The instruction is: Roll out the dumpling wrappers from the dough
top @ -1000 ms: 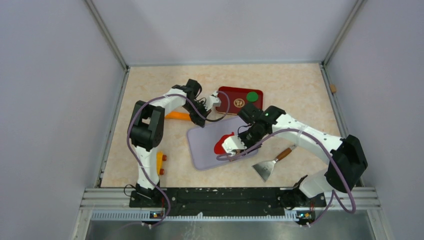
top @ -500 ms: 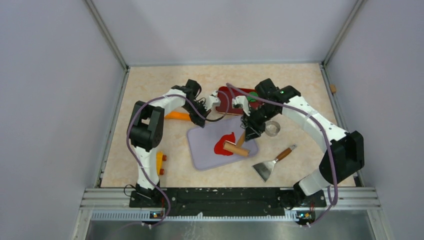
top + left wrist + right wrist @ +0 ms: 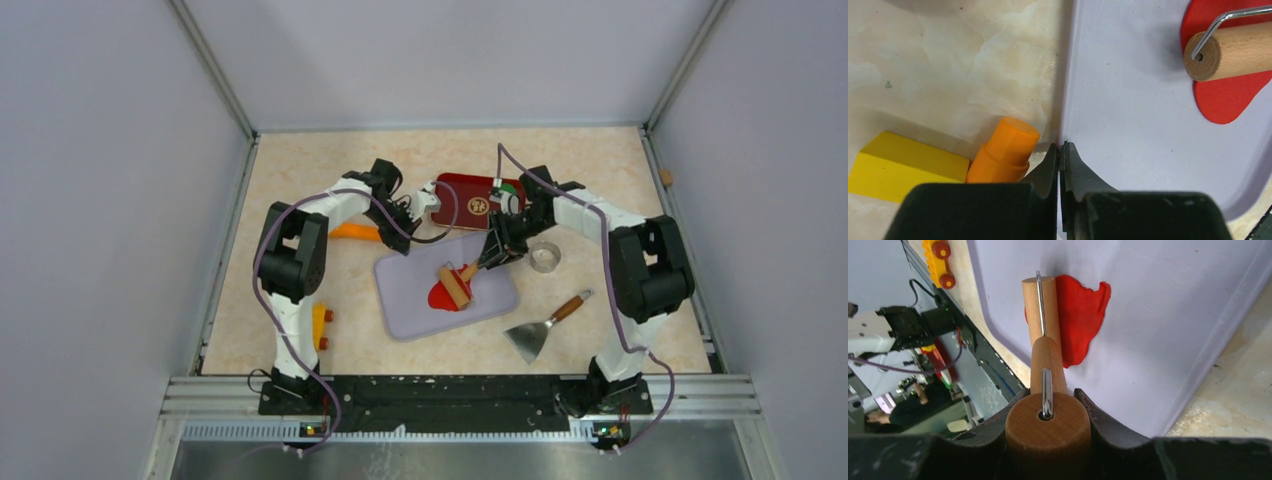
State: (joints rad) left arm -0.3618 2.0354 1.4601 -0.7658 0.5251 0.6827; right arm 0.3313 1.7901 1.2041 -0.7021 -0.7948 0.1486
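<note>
At the far left, a yellow toothed piece with red knobs [image 3: 320, 325] is noted on the table [image 3: 330, 160], near the left arm's base. In the left wrist view, a yellow block [image 3: 903, 165] and an orange peg [image 3: 1008, 150] are seen lying together just beside the left edge of the lilac board [image 3: 420, 310].

The left gripper [image 3: 1060, 147] is found with its jaws pressed together. The tips are set right at that board edge. Whether the edge itself is pinched cannot be told.

The dough [image 3: 438, 297] is located on the lilac board, toward its middle. It is observed as a flattened bright red patch with an irregular outline. The wooden roller of a rolling pin [image 3: 456, 290] is laid across the dough, in contact with it, with red showing on both sides of the roller in the right wrist view.

A dark red tray [image 3: 465, 195] is recorded beyond the board's far edge.

The right gripper [image 3: 1048, 392] is clamped on the rolling pin's wooden handle. One finger is seated on each side of the handle, and the wire yoke runs forward to the roller.

To the right of the board, a metal ring [image 3: 545, 257] is noted on the table, just beside the right gripper. Nearer the arm bases, a scraper with a wooden handle [image 3: 545, 328] is recorded lying flat, apart from the board.
</note>
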